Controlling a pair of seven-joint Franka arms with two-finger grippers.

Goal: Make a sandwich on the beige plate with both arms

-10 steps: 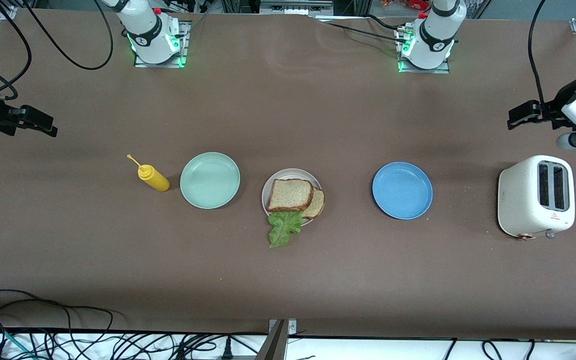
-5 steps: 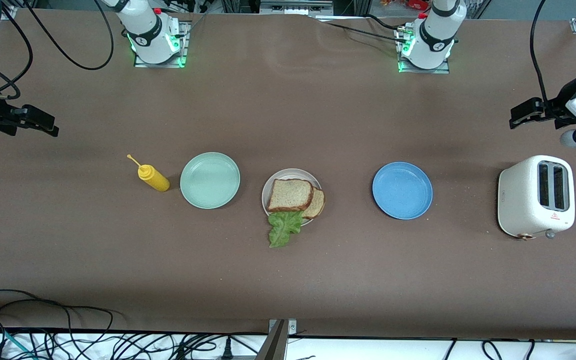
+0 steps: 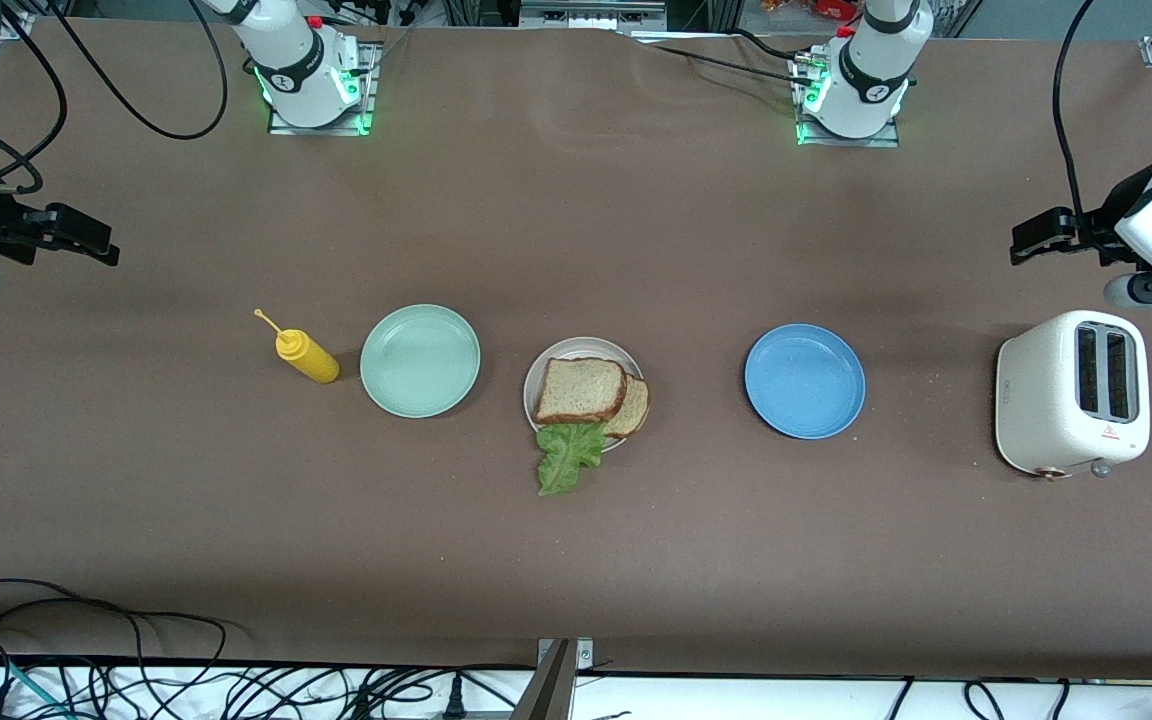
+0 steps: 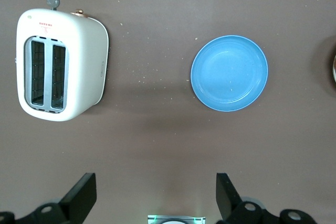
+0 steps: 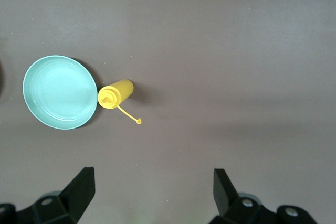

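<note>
Left gripper [image 3: 1028, 240]: held with fingers spread wide and nothing between them, up over the table's edge at the left arm's end, over the strip between the toaster and the bases' edge.
Right gripper [image 3: 86, 243]: likewise spread and empty, up over the table's edge at the right arm's end; both arms are judged to be waiting.
Sandwich: two bread slices [image 3: 581, 388] are stacked askew on the beige plate [image 3: 540, 366], the lower one jutting out toward the left arm's end; the lettuce leaf [image 3: 568, 457] is tucked partly under them and hangs over the plate's rim onto the table, toward the front camera.
Plate position: mid-table, between the mint-green plate [image 3: 420, 360] and the blue plate [image 3: 804, 380], well apart from every table edge.
Step in hand: judged to be tidying or finishing, since everything already sits on the plate.
Advice: if the leaf is to be squared, it should be pinched by its free end while the top slice is steadied by the other gripper, so the stack is not dragged.
Surroundings: a yellow squeeze bottle [image 3: 304, 355] stands just beside the mint-green plate; a white toaster [image 3: 1071, 392] stands near the left arm's end.
</note>
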